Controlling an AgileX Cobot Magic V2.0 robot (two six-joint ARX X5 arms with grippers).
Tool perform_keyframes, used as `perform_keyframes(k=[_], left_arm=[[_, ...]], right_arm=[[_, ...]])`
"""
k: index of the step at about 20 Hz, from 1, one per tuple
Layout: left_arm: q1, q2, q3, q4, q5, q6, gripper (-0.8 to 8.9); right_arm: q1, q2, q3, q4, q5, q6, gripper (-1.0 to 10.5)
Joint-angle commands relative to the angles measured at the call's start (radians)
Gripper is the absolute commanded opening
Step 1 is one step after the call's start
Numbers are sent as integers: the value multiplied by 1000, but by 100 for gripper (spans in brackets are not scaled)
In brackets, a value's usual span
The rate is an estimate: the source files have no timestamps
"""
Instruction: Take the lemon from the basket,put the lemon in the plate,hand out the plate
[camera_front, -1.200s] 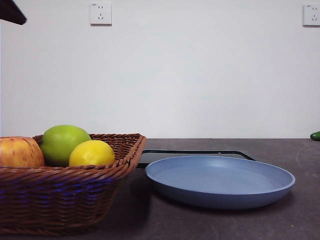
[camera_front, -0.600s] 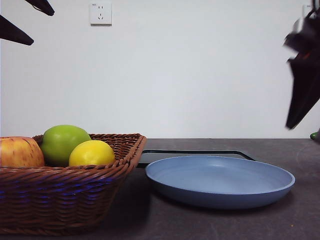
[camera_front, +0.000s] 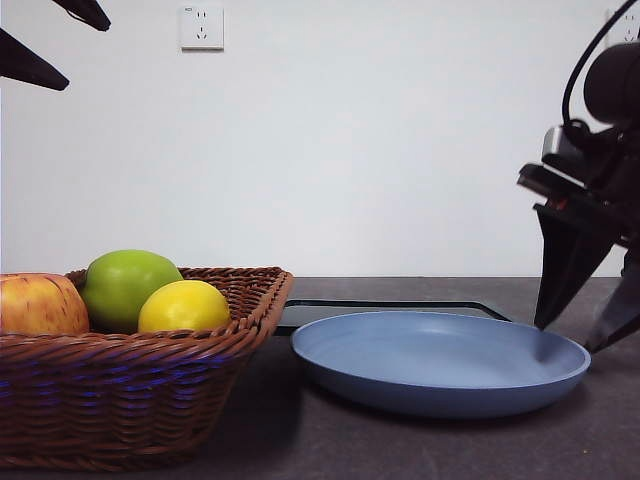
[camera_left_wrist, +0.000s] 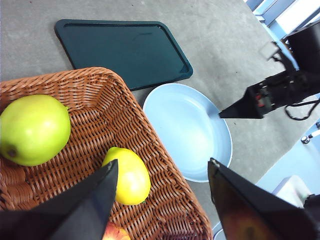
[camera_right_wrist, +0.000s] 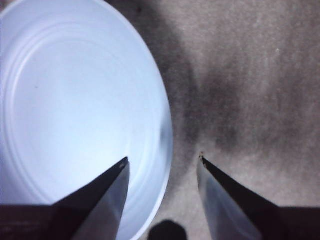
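Lemon (camera_left_wrist: 127, 176) lies in basket (camera_left_wrist: 90, 90) directly below my left claw (camera_left_wrist: 162, 172), jaws apart; right claw (camera_right_wrist: 162, 162), also apart, straddles plate (camera_right_wrist: 75, 100) rim.

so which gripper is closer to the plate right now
Right. The right gripper is open, straddling the plate's rim; the left gripper hangs open over the basket.

The right end effector (camera_front: 580, 335) has two long black jaws, flat-sided and tapering to sharp points. Above them sits a boxy black housing with a silver-grey block, a rounded black body, and a thin black cable curving upward. The left end effector (camera_left_wrist: 162, 172) has matching glossy black wedge-shaped jaws.
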Motion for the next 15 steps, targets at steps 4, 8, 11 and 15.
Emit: perform_keyframes(k=[4,8,11,15], left_arm=[[-6,7,18,10,0,-13,314],[-6,7,18,10,0,-13,314],[-6,7,18,10,0,-13,314],[-6,7,18,9,-28,-14,313]], right_arm=[[4,58,16,24,-4,24,162],[4,66,16,28,-4,27,86],[4,66,16,28,-4,27,3],[-1,42,16,-1,-3,35,3]])
